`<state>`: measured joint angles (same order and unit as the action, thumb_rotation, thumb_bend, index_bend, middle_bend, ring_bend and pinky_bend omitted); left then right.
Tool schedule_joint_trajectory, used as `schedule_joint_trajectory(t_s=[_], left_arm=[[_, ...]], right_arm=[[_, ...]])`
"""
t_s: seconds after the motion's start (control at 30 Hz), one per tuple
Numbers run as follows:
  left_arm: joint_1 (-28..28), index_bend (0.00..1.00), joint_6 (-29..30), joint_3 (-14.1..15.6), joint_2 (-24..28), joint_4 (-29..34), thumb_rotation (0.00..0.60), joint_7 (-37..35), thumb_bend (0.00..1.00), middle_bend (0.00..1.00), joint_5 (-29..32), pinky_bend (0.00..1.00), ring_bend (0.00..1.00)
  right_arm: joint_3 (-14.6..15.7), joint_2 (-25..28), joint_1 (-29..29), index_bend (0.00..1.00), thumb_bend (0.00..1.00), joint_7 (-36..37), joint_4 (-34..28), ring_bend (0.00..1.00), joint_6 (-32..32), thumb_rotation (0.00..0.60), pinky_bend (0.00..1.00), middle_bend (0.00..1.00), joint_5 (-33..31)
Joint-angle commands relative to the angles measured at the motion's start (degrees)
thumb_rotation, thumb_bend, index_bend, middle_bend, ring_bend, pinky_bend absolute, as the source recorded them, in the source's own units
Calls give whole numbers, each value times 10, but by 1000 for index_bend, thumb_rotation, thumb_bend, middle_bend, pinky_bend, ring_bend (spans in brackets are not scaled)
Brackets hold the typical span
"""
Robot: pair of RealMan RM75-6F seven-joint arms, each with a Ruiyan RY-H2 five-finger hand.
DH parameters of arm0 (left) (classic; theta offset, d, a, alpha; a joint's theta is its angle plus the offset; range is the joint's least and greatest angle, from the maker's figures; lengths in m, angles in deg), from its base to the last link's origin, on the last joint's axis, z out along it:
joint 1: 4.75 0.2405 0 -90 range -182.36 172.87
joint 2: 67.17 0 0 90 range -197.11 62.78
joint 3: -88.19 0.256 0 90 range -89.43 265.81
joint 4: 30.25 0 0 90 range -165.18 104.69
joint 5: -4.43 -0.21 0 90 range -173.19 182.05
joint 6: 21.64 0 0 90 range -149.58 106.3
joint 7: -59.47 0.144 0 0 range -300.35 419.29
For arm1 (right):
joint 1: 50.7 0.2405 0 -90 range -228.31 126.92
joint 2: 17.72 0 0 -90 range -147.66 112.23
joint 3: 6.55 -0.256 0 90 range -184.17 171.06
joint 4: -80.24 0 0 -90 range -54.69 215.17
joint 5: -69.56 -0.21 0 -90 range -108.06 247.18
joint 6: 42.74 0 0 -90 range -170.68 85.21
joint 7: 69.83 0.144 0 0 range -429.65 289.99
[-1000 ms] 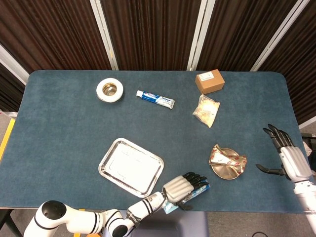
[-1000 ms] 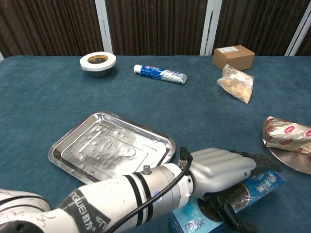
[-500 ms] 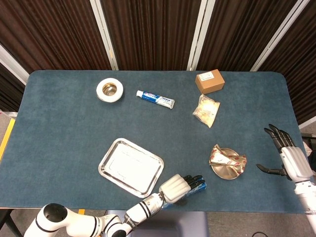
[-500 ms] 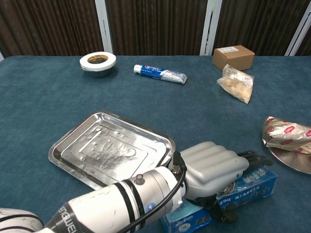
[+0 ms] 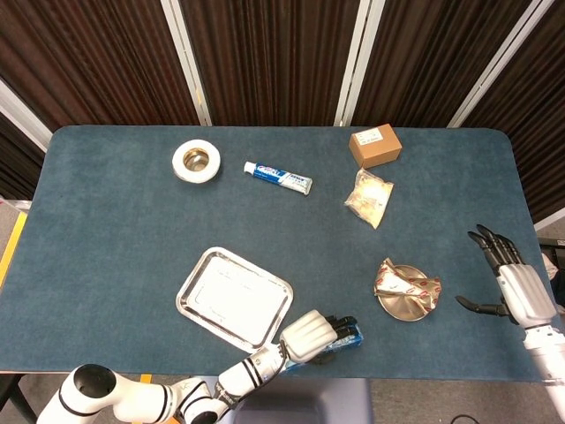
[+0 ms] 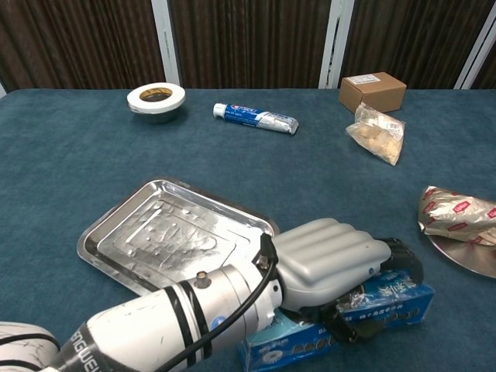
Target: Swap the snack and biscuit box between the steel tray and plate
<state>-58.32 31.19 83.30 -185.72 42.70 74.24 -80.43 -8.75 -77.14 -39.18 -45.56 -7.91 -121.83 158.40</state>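
My left hand (image 6: 329,256) (image 5: 311,334) grips the blue biscuit box (image 6: 391,298) (image 5: 352,334), which lies flat on the cloth at the table's near edge, just right of the steel tray (image 6: 167,232) (image 5: 234,298). The tray holds nothing. The snack (image 5: 407,284) (image 6: 457,211), a crinkled silver and red pack, lies on the round plate (image 5: 402,306) (image 6: 469,260) to the right. Off the plate's right side my right hand (image 5: 510,283) hovers open with fingers spread, holding nothing.
Along the far side lie a tape roll (image 5: 196,162), a toothpaste tube (image 5: 278,177), a brown cardboard box (image 5: 375,146) and a clear bag of food (image 5: 369,196). The table's near edge runs right under my left hand.
My left hand has pulled the biscuit box to the left along the near edge, closer to the steel tray. The right hand has barely shifted.
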Motion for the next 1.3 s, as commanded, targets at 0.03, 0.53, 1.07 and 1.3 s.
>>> schedule_joint_trajectory(t_s=[0.03,0.53,1.07,1.3], left_arm=[[0,537,11,5,12,6,600,-16,623,651,-20,1000,770],[-31,546,73,0,191,-36,600,-167,623,655,-138,1000,777],[5,442,189,101,159,-287,600,-441,512,532,-208,962,600],[29,131,187,128,152,-319,600,-444,405,199,-206,202,117]], right_arm=[[0,0,1,0,245,-1,0,0,2,580,0,0,0],[9,6,-4,0,245,-10,-13,0,-2,581,0,0,16],[22,-8,-11,0,245,-78,-41,0,-11,581,0,0,39],[26,-16,-9,0,245,-104,-44,0,-5,580,0,0,44]])
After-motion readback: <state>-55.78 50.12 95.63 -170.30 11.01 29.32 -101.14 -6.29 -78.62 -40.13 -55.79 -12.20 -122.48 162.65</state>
